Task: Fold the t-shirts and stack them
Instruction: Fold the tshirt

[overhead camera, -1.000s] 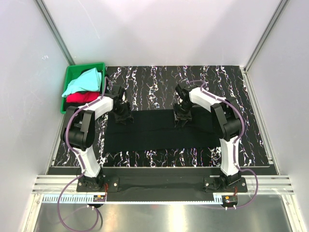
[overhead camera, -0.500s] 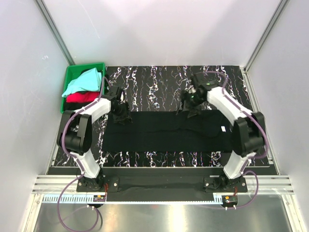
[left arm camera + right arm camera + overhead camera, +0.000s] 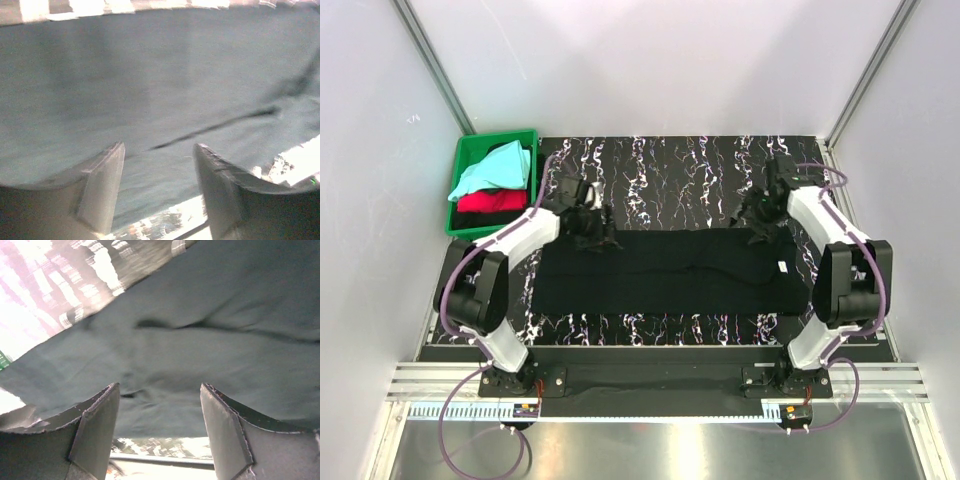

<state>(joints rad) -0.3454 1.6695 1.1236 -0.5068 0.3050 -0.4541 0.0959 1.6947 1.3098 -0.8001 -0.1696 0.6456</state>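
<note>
Black t-shirt (image 3: 660,275) laid flat as a wide band across mid tabletop (image 3: 660,165), white label (image 3: 783,267) near its right end; aqua t-shirt (image 3: 490,172) and red t-shirt (image 3: 485,202) piled in green crate (image 3: 466,150) at far left. Left gripper (image 3: 592,228) and right gripper (image 3: 757,218) over the cloth's far edge, jaws spread wide, nothing between them. Fingertip contact with cloth unclear, wrist views blurred.

White arms (image 3: 525,232) — black joints, purple cables (image 3: 443,432)
</note>
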